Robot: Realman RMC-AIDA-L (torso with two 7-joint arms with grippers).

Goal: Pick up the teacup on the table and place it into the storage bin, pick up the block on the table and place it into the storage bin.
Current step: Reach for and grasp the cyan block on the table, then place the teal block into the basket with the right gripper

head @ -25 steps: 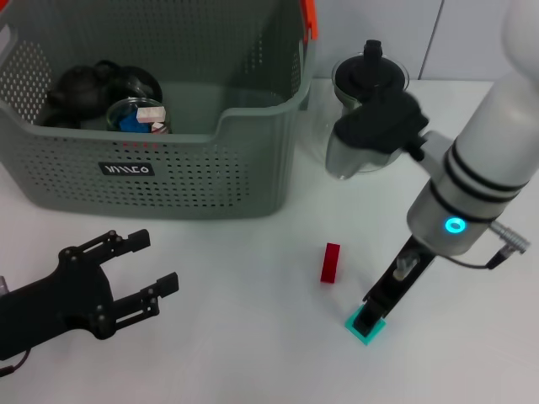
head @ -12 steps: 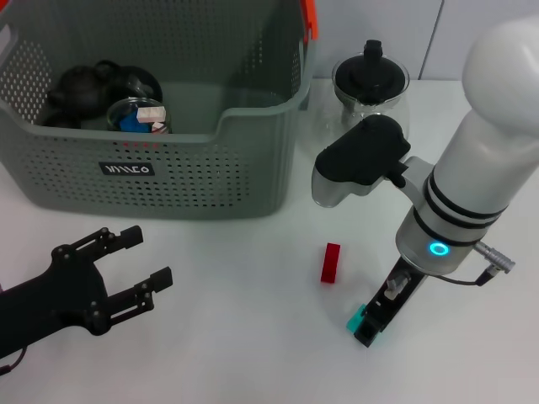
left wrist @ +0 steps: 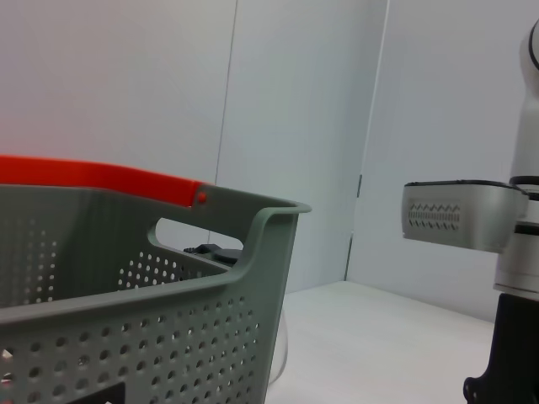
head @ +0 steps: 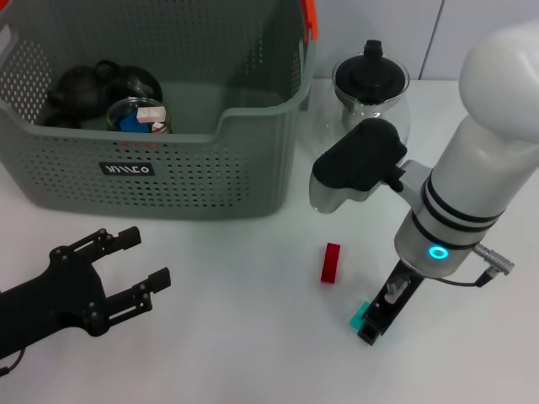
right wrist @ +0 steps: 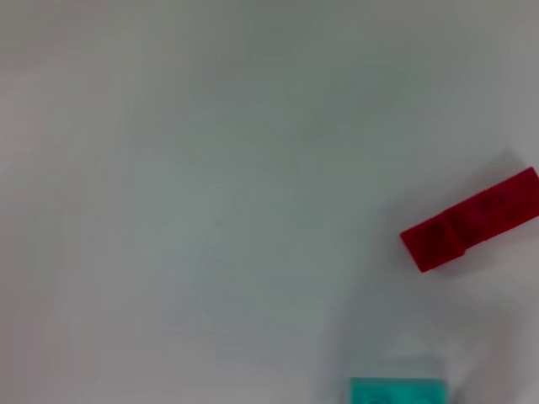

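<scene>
A clear glass teapot with a black lid and knob (head: 370,80) stands on the white table (head: 244,337) at the far right, just beside the basket's right wall. Inside the basket, at its far left, sits a dark round teapot (head: 77,88) with a dark lidded pot (head: 135,82) beside it. In front of them rests a small clear glass cup (head: 139,116) holding blue and pale pieces.
</scene>
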